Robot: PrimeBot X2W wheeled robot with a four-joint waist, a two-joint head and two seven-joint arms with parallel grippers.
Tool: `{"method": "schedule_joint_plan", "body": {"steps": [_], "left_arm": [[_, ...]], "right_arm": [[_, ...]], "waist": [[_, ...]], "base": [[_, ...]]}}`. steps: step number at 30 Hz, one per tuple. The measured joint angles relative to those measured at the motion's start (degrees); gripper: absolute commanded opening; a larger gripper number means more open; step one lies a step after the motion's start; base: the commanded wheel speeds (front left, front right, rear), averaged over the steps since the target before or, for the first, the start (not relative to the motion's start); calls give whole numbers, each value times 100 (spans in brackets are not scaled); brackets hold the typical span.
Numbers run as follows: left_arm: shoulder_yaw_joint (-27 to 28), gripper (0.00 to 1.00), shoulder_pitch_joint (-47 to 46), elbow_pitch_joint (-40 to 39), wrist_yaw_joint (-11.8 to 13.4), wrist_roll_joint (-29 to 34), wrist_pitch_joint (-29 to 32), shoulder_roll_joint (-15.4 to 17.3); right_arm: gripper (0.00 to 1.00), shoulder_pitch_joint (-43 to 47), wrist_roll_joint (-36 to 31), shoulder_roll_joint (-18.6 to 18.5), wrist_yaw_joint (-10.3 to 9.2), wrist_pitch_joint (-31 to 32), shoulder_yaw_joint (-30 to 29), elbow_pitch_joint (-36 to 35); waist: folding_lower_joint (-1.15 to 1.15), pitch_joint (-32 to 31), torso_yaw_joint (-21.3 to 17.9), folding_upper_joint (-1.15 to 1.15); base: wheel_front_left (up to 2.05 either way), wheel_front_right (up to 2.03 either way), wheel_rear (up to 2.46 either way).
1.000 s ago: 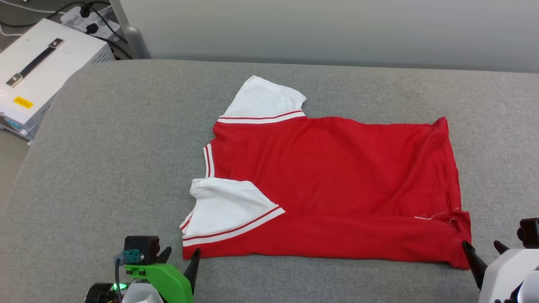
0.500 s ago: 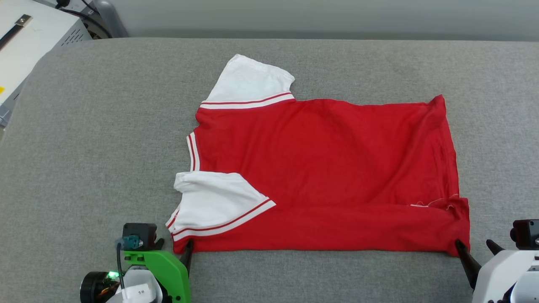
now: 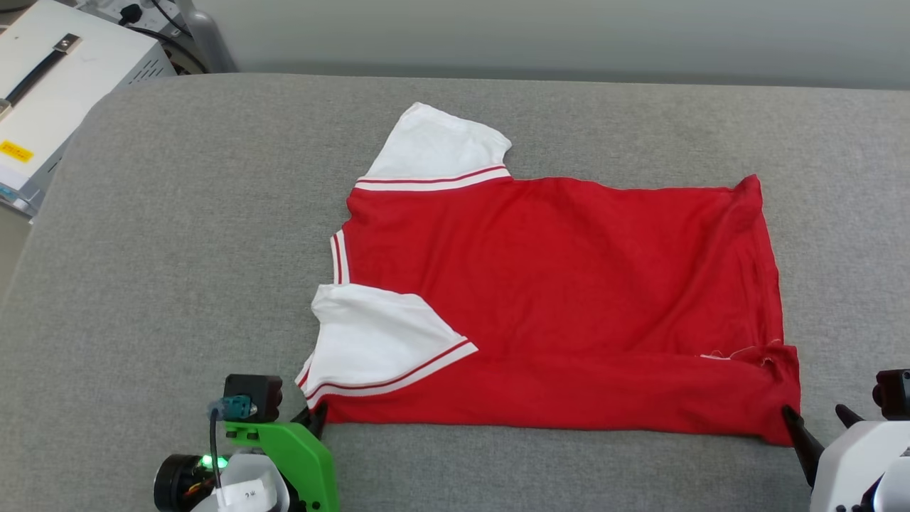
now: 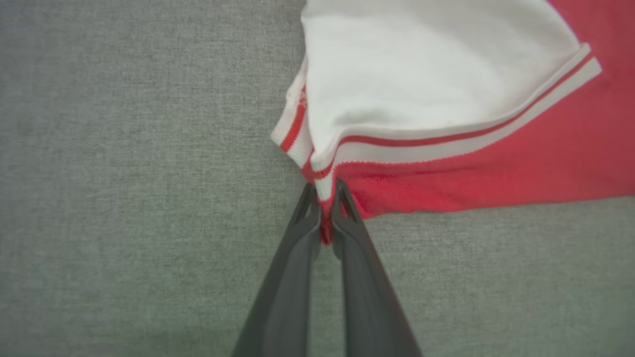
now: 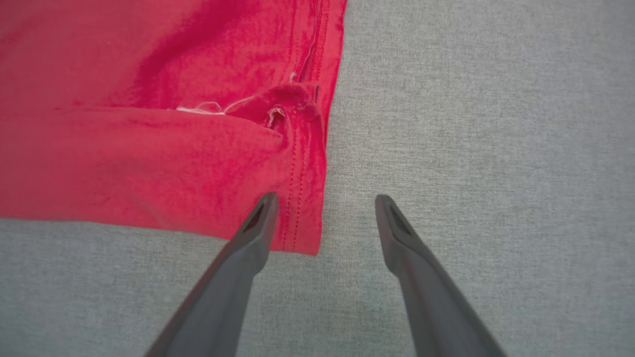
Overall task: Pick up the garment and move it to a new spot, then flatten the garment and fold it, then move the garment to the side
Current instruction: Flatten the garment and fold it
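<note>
One garment (image 3: 554,284), two white sleeves (image 3: 377,334); left gripper (image 4: 325,191) pinching corner; right gripper (image 5: 326,197) spread.

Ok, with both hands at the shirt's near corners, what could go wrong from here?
The left hand pinches only the tip of the shirt corner, so it may slip out on lifting. The right hand is open, one finger over the hem, one over the grey surface; closing might catch little cloth, leaving the lift lopsided. The near sleeve lies folded over the body and could bunch.
</note>
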Motion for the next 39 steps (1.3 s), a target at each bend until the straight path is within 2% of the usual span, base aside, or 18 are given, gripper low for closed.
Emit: {"method": "schedule_joint_plan", "body": {"steps": [11, 20, 21, 23, 31, 39], "left_arm": [[21, 0, 127, -1202, 219, 14, 102, 205], [-23, 0, 159, -1472, 258, 47, 205, 275], [-27, 0, 159, -1474, 271, 47, 207, 275], [-30, 0, 159, -1474, 272, 47, 207, 277], [-94, 0, 196, -1339, 271, 46, 264, 320], [-261, 0, 333, -1229, 238, 15, 533, 414]], "right_arm": [[100, -109, -300, 99, 0, 268, -124, 453], [100, -220, -388, 304, -43, 397, -70, 794], [42, -221, -388, 316, -43, 432, -78, 836], [0, -234, -403, 332, -43, 470, -108, 900], [0, -313, -454, 378, -35, 407, -291, 1001], [0, -283, -467, 121, -35, 512, -466, 798]], "waist": [[0, -51, 362, 0], [0, 114, 478, 0], [0, 127, 486, 0], [0, 143, 495, 0], [0, 49, 465, 0], [0, -202, 404, 0]], "base": [[0, 0, 0], [0, 0, 0], [0, 0, 0], [0, 0, 0], [0, 0, 0], [0, 0, 0]]}}
